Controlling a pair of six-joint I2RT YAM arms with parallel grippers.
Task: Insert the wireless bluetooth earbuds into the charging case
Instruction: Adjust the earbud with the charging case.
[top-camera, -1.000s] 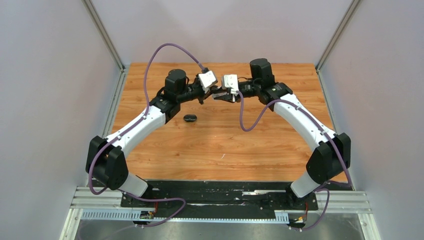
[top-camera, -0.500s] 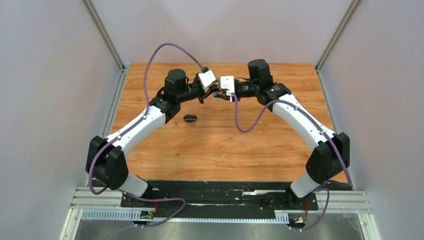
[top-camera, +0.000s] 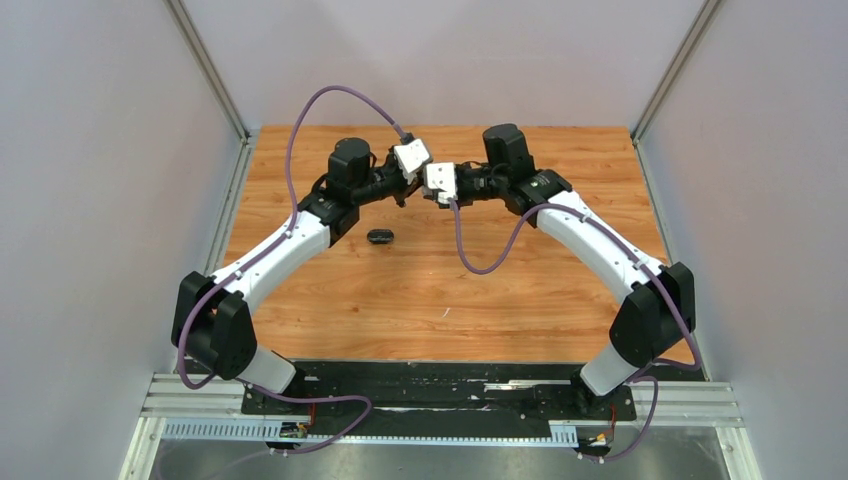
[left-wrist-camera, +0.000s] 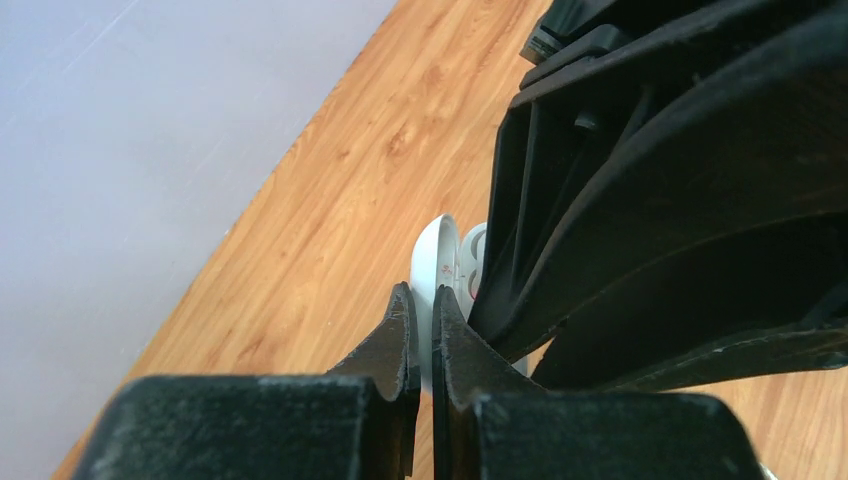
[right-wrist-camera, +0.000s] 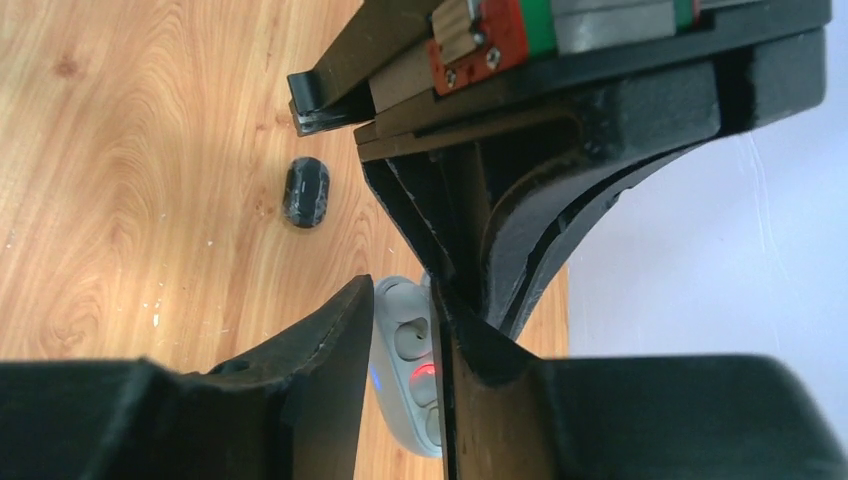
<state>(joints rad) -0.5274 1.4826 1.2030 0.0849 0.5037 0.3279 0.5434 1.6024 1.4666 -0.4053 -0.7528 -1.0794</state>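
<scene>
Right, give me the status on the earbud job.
Done: the white charging case is open, with no earbud visible in it. In hand: left gripper pinches its lid; right gripper straddles it, jaws apart. Remaining: the black case lies closed on the table; no black buds visible.

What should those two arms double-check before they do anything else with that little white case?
1. Left fingers shut on the lid: ok.
2. Right fingers standing on either side of the white case: ok.
3. Right fingers actually gripping it: cannot tell.
4. Buds seated in their slots: cannot tell; the fingers hide much of the inside.
5. Black case lying on the table, apart from both arms: ok.
</scene>
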